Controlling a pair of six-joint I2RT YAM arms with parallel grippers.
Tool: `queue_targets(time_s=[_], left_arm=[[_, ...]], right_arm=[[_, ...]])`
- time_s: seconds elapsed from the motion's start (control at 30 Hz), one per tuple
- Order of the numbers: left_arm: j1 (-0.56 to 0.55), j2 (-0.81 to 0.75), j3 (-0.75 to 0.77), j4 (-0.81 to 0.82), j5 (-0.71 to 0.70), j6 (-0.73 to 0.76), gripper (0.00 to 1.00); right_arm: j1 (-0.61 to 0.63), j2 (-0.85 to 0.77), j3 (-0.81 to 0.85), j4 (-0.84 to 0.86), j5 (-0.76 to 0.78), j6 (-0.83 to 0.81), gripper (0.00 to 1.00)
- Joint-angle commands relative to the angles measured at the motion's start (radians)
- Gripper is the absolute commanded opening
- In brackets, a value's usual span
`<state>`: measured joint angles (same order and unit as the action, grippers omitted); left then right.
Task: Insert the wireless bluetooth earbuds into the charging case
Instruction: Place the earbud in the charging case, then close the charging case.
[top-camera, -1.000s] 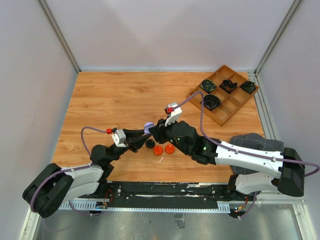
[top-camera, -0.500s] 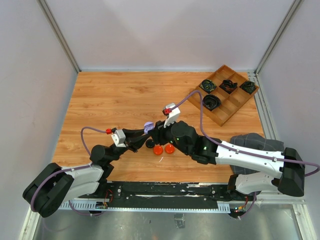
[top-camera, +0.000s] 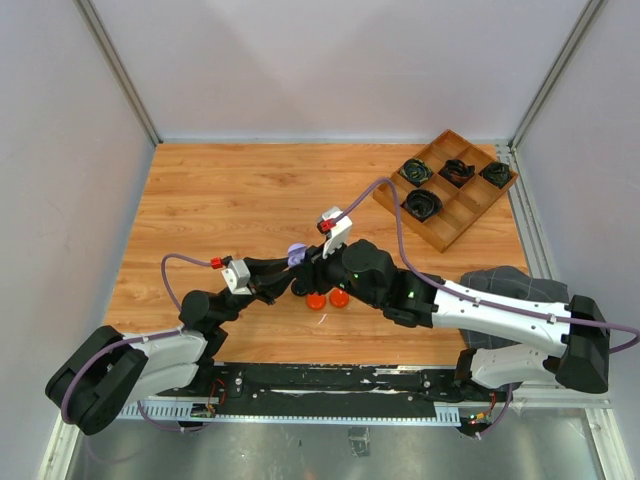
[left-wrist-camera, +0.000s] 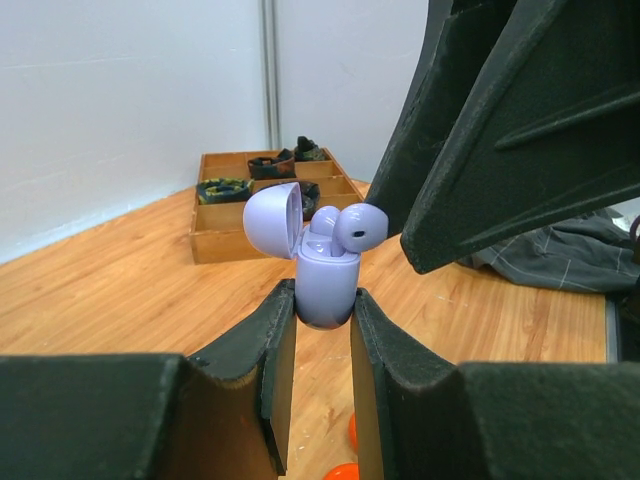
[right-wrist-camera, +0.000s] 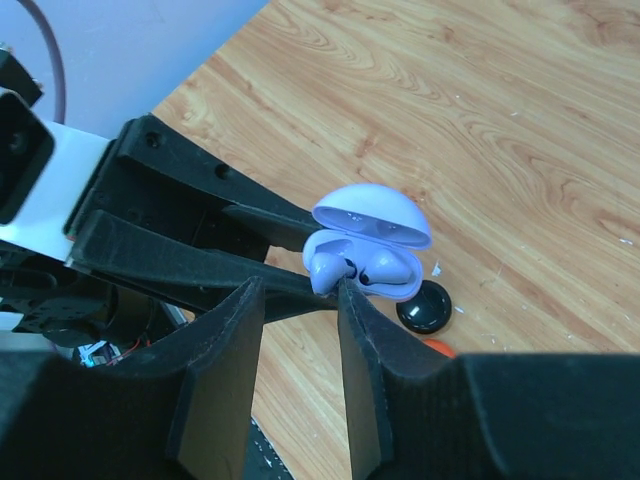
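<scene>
Top view: left hand (top-camera: 290, 262) and right hand (top-camera: 312, 262) meet nose to nose near the middle of the table (top-camera: 230, 190), with the lilac case (top-camera: 297, 252) raised between them. Two orange discs (top-camera: 316, 299) lie just below; the tray (top-camera: 463, 208) is well apart at far right. Left wrist view: left hand pressed onto the case's lower half, holding it upright, lid (left-wrist-camera: 272, 220) swung back. One bud (left-wrist-camera: 322, 220) sits low in its well; a second bud (left-wrist-camera: 357, 228) stands proud on the right, with a right-hand finger (left-wrist-camera: 470, 170) just beside it. Right wrist view: right hand slightly spread, nothing seen between its fingers, tips at the case's rim. Step in hand, by my reckoning: seating the proud bud. Best done with a light downward press, stem lined up with its well, left grip firm; a sideways shove could tip the case.
</scene>
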<state>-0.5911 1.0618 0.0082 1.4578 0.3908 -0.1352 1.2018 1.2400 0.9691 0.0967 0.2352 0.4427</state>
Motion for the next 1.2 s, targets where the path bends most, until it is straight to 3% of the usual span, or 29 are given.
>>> queue_targets(time_s=[0.0, 0.4, 0.67, 0.83, 1.0, 1.17], left_arm=[[-0.001, 0.003, -0.077, 0.049, 0.012, 0.014, 0.00], [-0.001, 0.019, -0.063, 0.048, 0.057, 0.008, 0.00], [-0.001, 0.050, -0.038, 0.043, 0.137, -0.003, 0.00], [-0.001, 0.087, -0.026, 0.092, 0.206, -0.033, 0.00], [-0.001, 0.105, -0.013, 0.102, 0.253, -0.047, 0.00], [-0.001, 0.126, -0.011, 0.125, 0.261, -0.059, 0.00]], right_arm=[[0.015, -0.008, 0.044, 0.009, -0.050, -0.029, 0.36], [0.006, 0.032, 0.125, -0.053, -0.105, -0.155, 0.41], [-0.150, -0.032, 0.193, -0.250, -0.323, -0.316, 0.57], [-0.280, -0.032, 0.209, -0.316, -0.575, -0.350, 0.69], [-0.328, -0.005, 0.198, -0.348, -0.736, -0.416, 0.83], [-0.356, 0.047, 0.180, -0.349, -0.812, -0.438, 0.87]])
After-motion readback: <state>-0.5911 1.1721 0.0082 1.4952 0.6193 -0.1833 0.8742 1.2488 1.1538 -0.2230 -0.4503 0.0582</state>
